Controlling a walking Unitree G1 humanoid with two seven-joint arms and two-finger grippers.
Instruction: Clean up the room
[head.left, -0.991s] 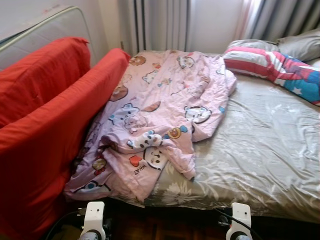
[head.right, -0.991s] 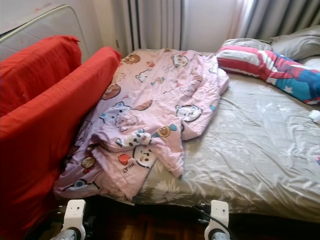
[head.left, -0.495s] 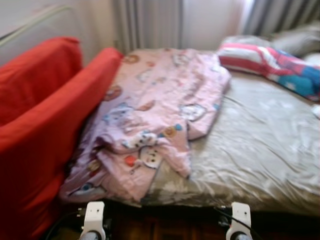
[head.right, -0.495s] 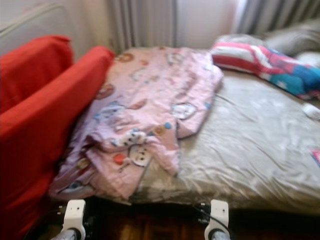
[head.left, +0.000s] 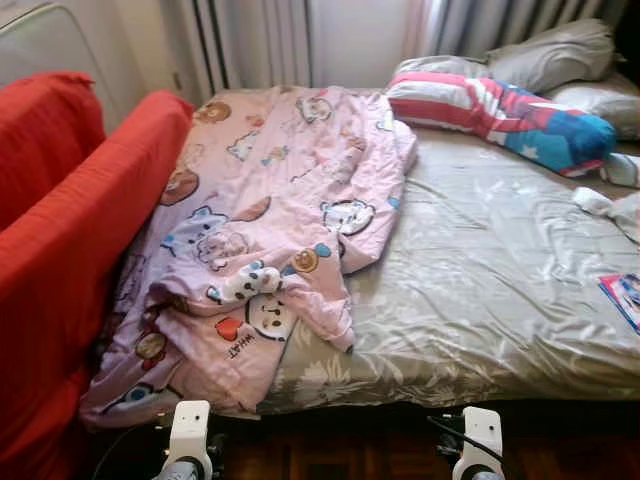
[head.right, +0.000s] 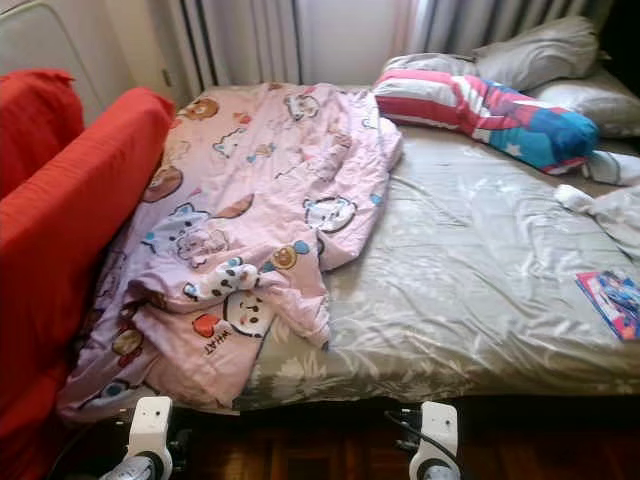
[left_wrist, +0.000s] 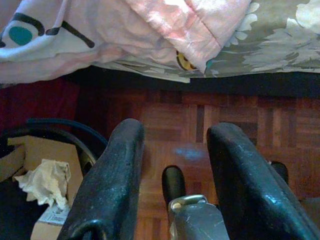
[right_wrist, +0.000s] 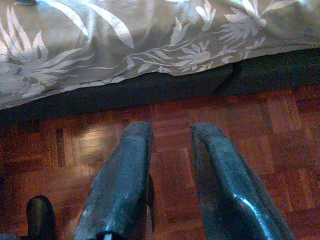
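Observation:
A crumpled pink cartoon-print quilt (head.left: 270, 220) covers the left half of the bed and hangs over its front edge (left_wrist: 190, 30). The bare grey floral sheet (head.left: 480, 270) takes up the right half. A red, white and blue striped pillow (head.left: 490, 105) lies at the head, with grey pillows (head.left: 545, 55) behind it. A white cloth (head.left: 600, 203) and a colourful booklet (head.left: 624, 298) lie at the right edge. My left gripper (left_wrist: 175, 135) and right gripper (right_wrist: 171, 132) hang open and hold nothing, low over the parquet floor in front of the bed.
A red-covered sofa (head.left: 70, 250) stands tight against the bed's left side. A dark bin with crumpled paper (left_wrist: 45, 182) sits on the floor by my left gripper. Curtains and a wall close off the far side.
The camera has swung to the right, bringing the white cloth and the booklet into view. Nothing on the bed has moved, and both arms hang as before.

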